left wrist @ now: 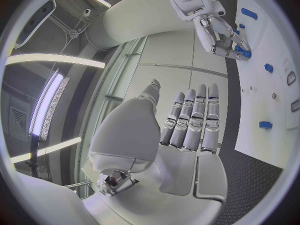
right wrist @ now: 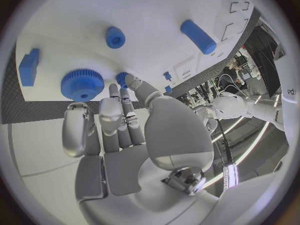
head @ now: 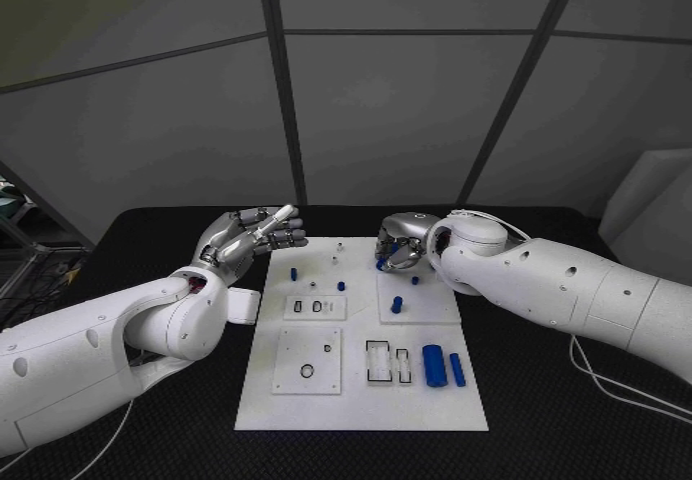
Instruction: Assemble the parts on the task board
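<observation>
Parts lie scattered over the white task board, which rests flat on the black desk between the two arms. Counting what the head view shows plainly: two blue cylinders side by side toward the board's near right corner, the thicker one and a thinner one just beside it; a small blue peg near the left hand's side of the far edge, another a little further in, and a blue peg on the raised right-hand plate just below the right hand. A black ring sits on a lower-left inset plate, and a rectangular frame stands next to the thicker cylinder. The right wrist view adds two blue gears, one small blue bushing, one blue cylinder and one blue block, all on the board beyond that hand's fingertips. The left hand hovers off the board's far-left corner, palm turned up, fingers straight and held together, holding nothing. The right hand is at the board's far edge, fingers bent down toward the gears; whether it grips anything cannot be told, since its fingertips sit right at the blue pieces.
</observation>
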